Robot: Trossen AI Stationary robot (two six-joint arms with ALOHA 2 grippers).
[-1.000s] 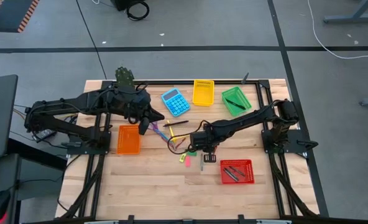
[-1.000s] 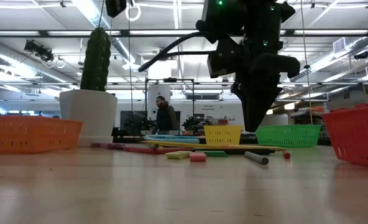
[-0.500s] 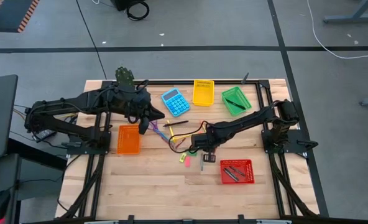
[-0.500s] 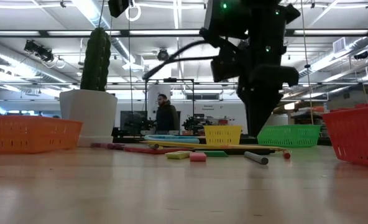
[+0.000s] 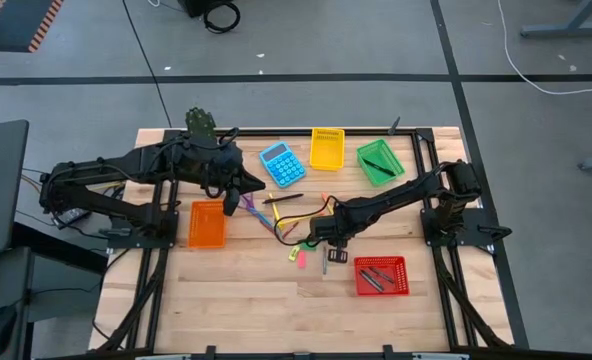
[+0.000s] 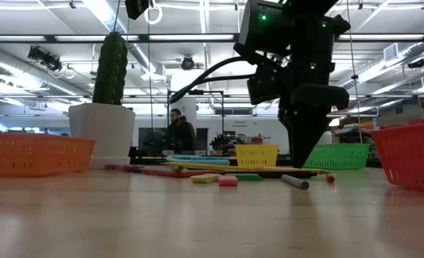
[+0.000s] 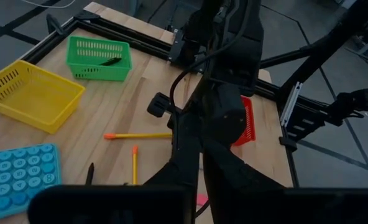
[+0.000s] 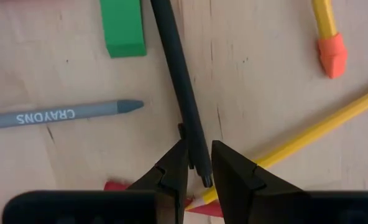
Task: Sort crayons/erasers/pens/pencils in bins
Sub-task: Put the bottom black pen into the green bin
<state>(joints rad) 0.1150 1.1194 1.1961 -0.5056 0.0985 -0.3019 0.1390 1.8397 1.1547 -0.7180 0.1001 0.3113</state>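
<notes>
A dark pen lies flat on the wood among a grey crayon, a green eraser and two yellow pencils. My right gripper points down over the table's middle. It is open by a narrow gap, with one finger on each side of the pen near its end. Its tips hang just above the tabletop. My left gripper waits, raised over the table's left middle beside the orange bin. The left wrist view shows its fingertips.
The yellow bin and the green bin stand at the back. The red bin, with dark sticks in it, is near the front right. A blue calculator and a potted cactus are at the back left. Pink and green erasers lie at mid-table.
My right gripper has come down toward the pen on the table. Its wrist has rolled a little, and the gap between its fingers is unchanged.
</notes>
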